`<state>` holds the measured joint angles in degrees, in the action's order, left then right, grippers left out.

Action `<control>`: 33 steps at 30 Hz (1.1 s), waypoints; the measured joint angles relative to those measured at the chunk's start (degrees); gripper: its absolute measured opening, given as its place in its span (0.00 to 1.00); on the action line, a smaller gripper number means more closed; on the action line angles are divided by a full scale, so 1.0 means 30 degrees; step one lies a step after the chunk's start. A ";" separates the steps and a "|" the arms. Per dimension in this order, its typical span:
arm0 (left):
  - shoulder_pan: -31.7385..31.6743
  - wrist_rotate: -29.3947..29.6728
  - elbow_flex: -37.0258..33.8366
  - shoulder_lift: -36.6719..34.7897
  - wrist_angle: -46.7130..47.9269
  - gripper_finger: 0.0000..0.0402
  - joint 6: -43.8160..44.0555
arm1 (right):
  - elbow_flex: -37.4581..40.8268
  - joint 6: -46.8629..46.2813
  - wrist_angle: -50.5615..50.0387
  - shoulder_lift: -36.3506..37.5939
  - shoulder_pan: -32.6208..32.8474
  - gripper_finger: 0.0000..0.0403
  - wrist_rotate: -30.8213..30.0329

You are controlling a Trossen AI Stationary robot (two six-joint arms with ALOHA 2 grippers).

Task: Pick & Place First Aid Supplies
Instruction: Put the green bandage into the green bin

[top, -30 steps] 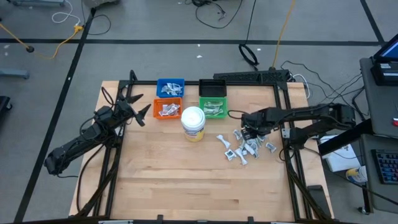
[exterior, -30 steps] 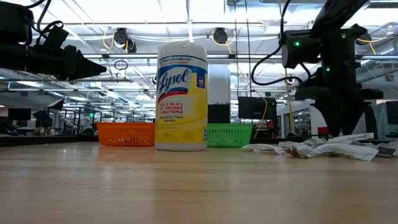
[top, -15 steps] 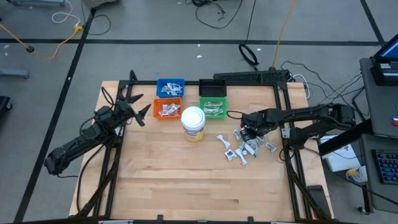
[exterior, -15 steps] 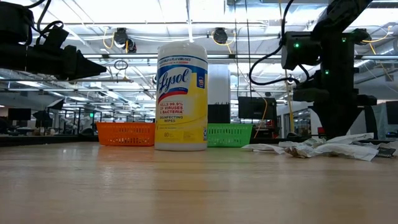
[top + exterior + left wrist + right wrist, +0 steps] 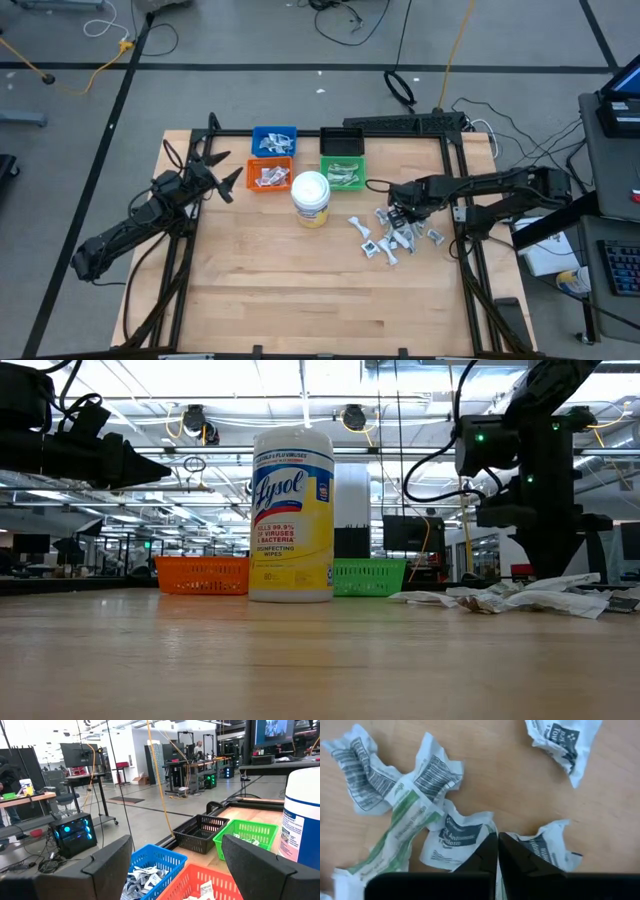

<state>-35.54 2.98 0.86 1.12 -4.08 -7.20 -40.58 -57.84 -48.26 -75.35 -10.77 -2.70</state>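
While the left gripper (image 5: 226,178) waits spread wide near the bench's far-left corner, the right gripper (image 5: 400,218), fingertips pinched shut, sits directly atop the first aid supplies (image 5: 392,236) strewn by the right edge, apparently nipping one packet (image 5: 457,840).

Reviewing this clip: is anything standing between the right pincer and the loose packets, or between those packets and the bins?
Nothing separates the right pincer from the loose packets; its shut tips sit down among them. On the way to the bins, the wipes jar stands beside the orange bin, partly in that path. The green bin looks unobstructed.
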 joint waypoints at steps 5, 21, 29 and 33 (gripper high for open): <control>0.0005 -0.0007 0.0000 -0.0002 -0.0003 0.77 0.0003 | -0.1345 0.0764 -0.1927 0.0003 -0.0067 0.00 -0.0059; 0.0003 0.0000 0.0006 0.0002 0.0000 0.77 0.0000 | -1.1029 1.3209 -0.4506 -0.5718 -0.2413 0.00 -0.1166; 0.0005 0.0000 0.0002 -0.0004 0.0000 0.77 0.0000 | -1.6116 1.7272 -0.4171 -0.9647 -0.3325 0.00 -0.1158; 0.0000 0.0000 0.0005 0.0002 -0.0002 0.77 0.0000 | -1.7979 1.8947 -0.3212 -1.1173 -0.3661 0.00 -0.1179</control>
<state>-35.54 2.98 0.88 1.13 -4.08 -7.20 -94.52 -1.00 -57.90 -108.87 -21.75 -6.24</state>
